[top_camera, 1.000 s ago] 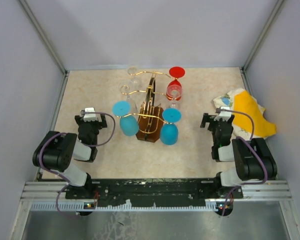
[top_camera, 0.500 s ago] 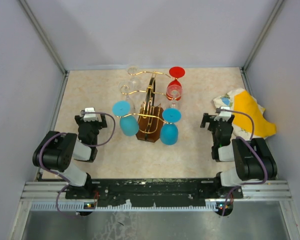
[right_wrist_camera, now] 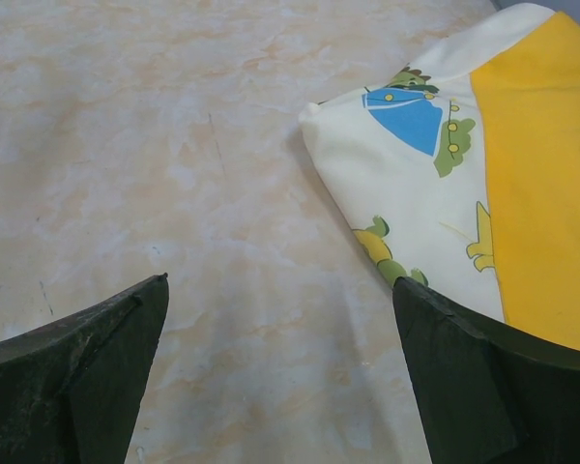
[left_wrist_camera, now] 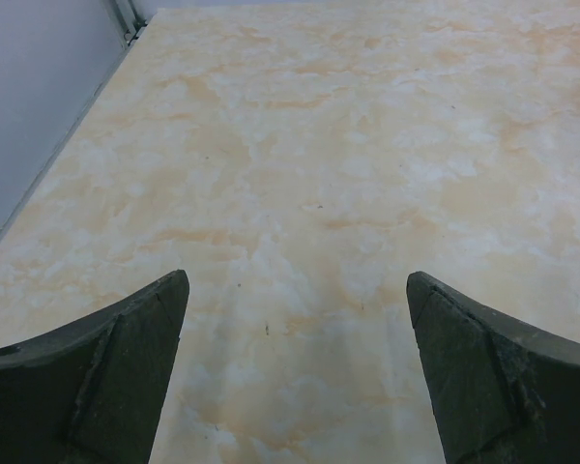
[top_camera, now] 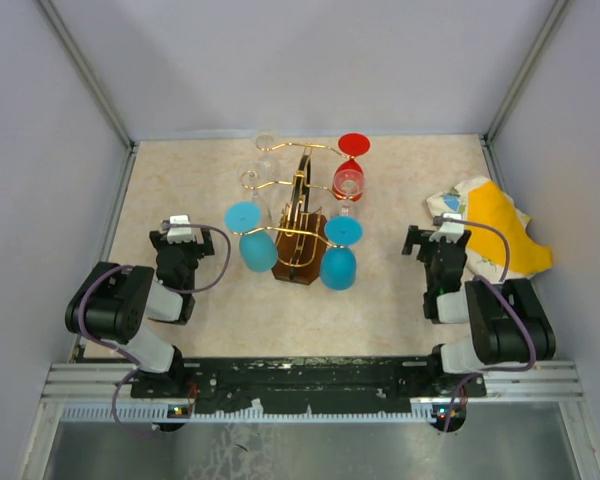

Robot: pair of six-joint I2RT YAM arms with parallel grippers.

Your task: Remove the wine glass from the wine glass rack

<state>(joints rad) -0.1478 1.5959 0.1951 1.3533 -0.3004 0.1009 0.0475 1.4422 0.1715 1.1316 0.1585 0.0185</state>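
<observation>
The gold wire wine glass rack (top_camera: 301, 215) stands on its dark wooden base mid-table. Upside down from its arms hang two blue wine glasses (top_camera: 252, 238) (top_camera: 338, 256), a red one (top_camera: 349, 172) and clear ones (top_camera: 264, 155) at the back left. My left gripper (top_camera: 176, 232) rests low to the left of the rack, open, with only bare tabletop between its fingers (left_wrist_camera: 126, 367). To the right of the rack my right gripper (top_camera: 438, 233) is open too, its fingers (right_wrist_camera: 464, 372) empty. Neither wrist view shows the rack.
A crumpled white and yellow printed cloth (top_camera: 495, 228) lies at the right edge of the table, just beyond the right gripper, also in the right wrist view as the cloth (right_wrist_camera: 464, 164). Grey walls with metal corner posts (top_camera: 88, 85) enclose the beige marbled tabletop (top_camera: 190, 175).
</observation>
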